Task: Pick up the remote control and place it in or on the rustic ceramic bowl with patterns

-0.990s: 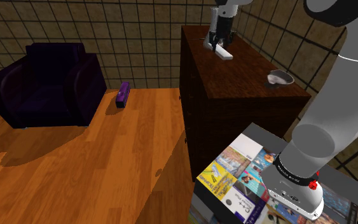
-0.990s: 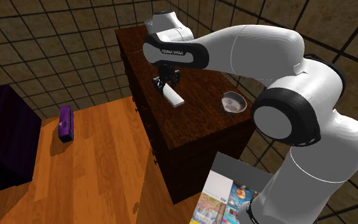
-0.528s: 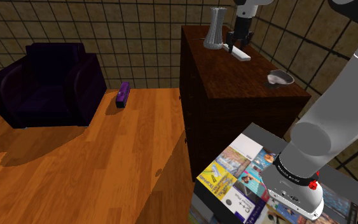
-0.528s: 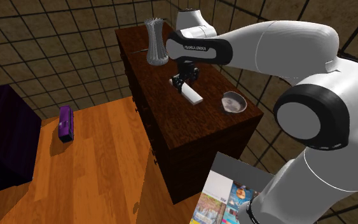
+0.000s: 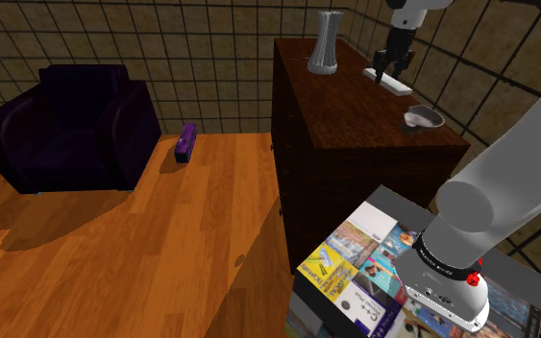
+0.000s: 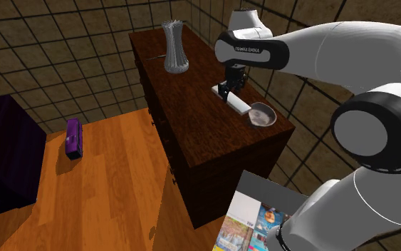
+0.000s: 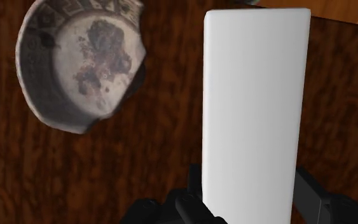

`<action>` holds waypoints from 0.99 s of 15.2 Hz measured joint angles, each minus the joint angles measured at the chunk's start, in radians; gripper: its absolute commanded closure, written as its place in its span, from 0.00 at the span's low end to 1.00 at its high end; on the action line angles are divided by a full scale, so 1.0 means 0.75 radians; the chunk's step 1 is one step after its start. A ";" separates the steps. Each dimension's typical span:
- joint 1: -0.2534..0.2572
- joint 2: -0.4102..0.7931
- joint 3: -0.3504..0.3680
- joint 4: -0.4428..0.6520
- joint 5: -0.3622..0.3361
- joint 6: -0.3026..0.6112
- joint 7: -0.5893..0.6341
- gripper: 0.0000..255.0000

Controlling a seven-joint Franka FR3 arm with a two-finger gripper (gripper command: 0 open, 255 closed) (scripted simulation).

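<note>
The gripper [image 6: 228, 90] is clamped on the white remote [image 7: 254, 108], held over the dark dresser top [image 6: 191, 107], beside the patterned bowl [image 7: 79, 60] near a corner.

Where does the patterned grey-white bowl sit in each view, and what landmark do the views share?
Shoulder view: patterned grey-white bowl on the dark wooden cabinet top, toward its right edge.
Second exterior view: bowl near the cabinet top's front right corner, beside the flat white remote.
Wrist view: bowl on the wood beside the remote.
Shared landmark: the remote, clasped in the black gripper.
</note>
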 measured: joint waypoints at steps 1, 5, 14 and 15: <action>-0.014 -0.013 -0.015 -0.011 -0.007 -0.002 -0.027 1.00; -0.072 -0.063 -0.082 -0.057 -0.034 -0.002 -0.141 1.00; -0.168 -0.093 -0.203 -0.112 -0.066 0.029 -0.346 1.00; -0.170 -0.088 -0.206 -0.124 -0.064 0.046 -0.350 1.00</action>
